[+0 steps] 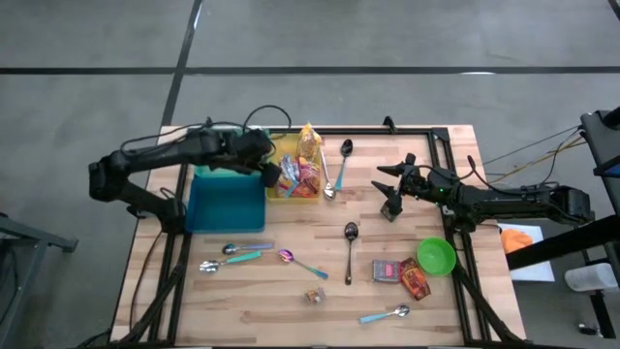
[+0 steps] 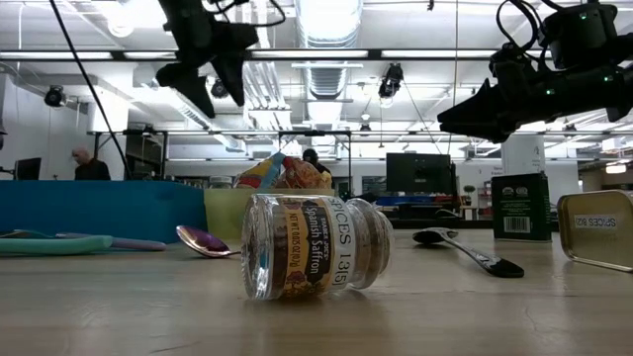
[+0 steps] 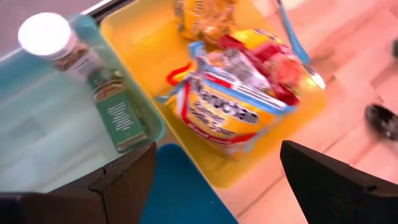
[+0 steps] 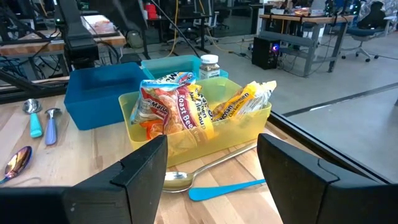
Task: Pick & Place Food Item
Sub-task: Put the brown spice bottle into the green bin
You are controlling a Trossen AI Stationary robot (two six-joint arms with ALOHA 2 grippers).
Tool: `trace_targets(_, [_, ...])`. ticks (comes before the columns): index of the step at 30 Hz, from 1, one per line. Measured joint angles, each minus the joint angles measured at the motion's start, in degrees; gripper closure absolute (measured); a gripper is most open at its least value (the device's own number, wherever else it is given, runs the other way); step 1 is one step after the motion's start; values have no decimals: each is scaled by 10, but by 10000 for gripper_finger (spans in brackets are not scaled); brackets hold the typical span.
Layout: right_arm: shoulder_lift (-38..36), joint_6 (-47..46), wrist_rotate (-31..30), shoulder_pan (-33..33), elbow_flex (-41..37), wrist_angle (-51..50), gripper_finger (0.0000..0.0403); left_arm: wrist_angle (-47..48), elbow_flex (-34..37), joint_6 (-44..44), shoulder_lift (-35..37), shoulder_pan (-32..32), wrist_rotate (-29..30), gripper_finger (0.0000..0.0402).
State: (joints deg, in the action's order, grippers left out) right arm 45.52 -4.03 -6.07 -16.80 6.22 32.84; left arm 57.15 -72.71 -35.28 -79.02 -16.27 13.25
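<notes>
A yellow bin at the table's far middle holds several snack packets, among them noodle packets. My left gripper hangs open above the seam between the yellow bin and a teal bin, with nothing between its fingers. A white-lidded spice jar lies in the teal bin. My right gripper stands open and empty at mid-right, pointing level toward the yellow bin. A small saffron jar lies on its side near the front edge.
A dark blue bin sits left of the yellow one. Several spoons lie about. At the front right are a green bowl, a small box and a packet.
</notes>
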Motion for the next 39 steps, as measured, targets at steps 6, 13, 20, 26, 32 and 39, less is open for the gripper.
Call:
trace_targets(6, [0, 0, 0, 0, 0, 0, 156, -11, 0, 15, -10, 41, 0, 56])
trace_targets(13, [0, 0, 0, 0, 0, 0, 156, -22, 0, 7, -44, 94, -19, 56])
trace_targets(20, [0, 0, 0, 0, 0, 0, 156, -88, 0, -31, -93, 178, -43, 56])
trace_targets(26, [0, 0, 0, 0, 0, 0, 156, -180, 0, -59, -131, 274, -38, 56])
trace_targets(32, [0, 0, 0, 0, 0, 0, 156, -274, 0, -67, -165, 357, 10, 56])
trace_targets(39, [0, 0, 0, 0, 0, 0, 156, -363, -1, -59, -197, 413, 42, 56])
